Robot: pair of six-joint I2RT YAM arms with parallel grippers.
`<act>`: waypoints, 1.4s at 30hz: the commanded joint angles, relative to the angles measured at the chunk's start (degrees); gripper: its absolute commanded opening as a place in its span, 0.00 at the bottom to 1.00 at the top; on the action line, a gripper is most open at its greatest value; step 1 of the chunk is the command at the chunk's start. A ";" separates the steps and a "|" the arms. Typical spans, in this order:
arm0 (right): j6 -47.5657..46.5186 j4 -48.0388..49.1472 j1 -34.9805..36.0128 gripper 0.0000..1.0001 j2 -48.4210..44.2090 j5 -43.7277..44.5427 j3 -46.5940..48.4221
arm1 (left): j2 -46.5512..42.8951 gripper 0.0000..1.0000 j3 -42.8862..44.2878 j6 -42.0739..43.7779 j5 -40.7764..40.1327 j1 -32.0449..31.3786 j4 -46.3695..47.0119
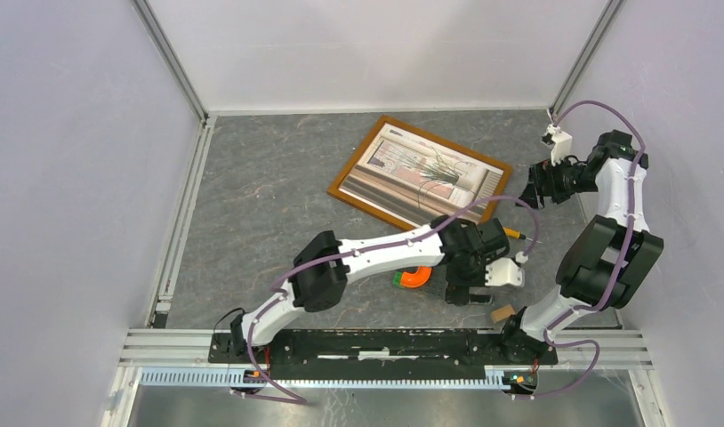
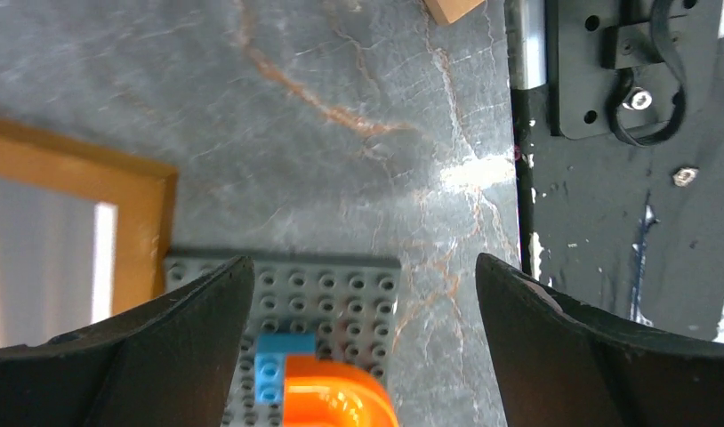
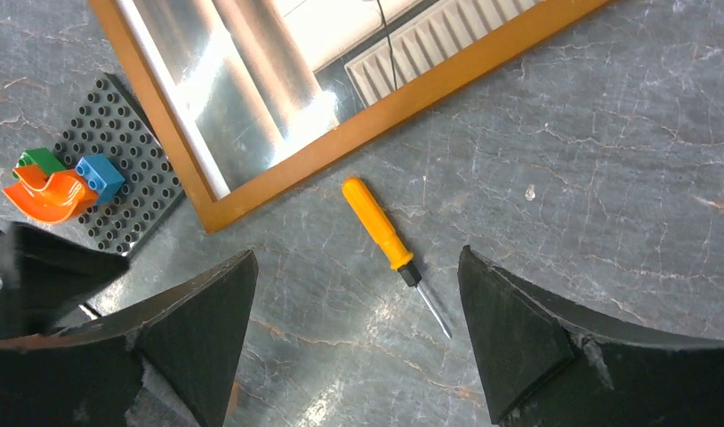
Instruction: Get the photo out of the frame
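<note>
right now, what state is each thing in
frame: lying flat, face up
photo: still inside the frame
left gripper: open, empty, over the grey plate
right gripper: open, empty, over the screwdriver
screwdriver: lying loose beside the frame
grey plate: flat, blocks on it

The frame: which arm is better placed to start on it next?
Probably right: the right tool, open, faces the edge of the frame, only a screwdriver nearby. The left tool hangs over the block plate.
</note>
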 commanded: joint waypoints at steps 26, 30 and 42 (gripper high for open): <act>-4.26 -3.90 -0.49 0.89 2.84 -1.55 1.93 | -2.68 0.93 -21.64 13.36 -6.17 9.33 -0.32; -3.69 -3.09 0.71 0.89 3.08 -1.51 1.58 | -9.94 0.94 -32.62 14.87 -6.39 12.91 1.22; 0.09 0.11 6.08 0.89 5.04 -1.10 3.83 | -30.56 0.93 -63.58 25.87 -8.63 30.86 2.95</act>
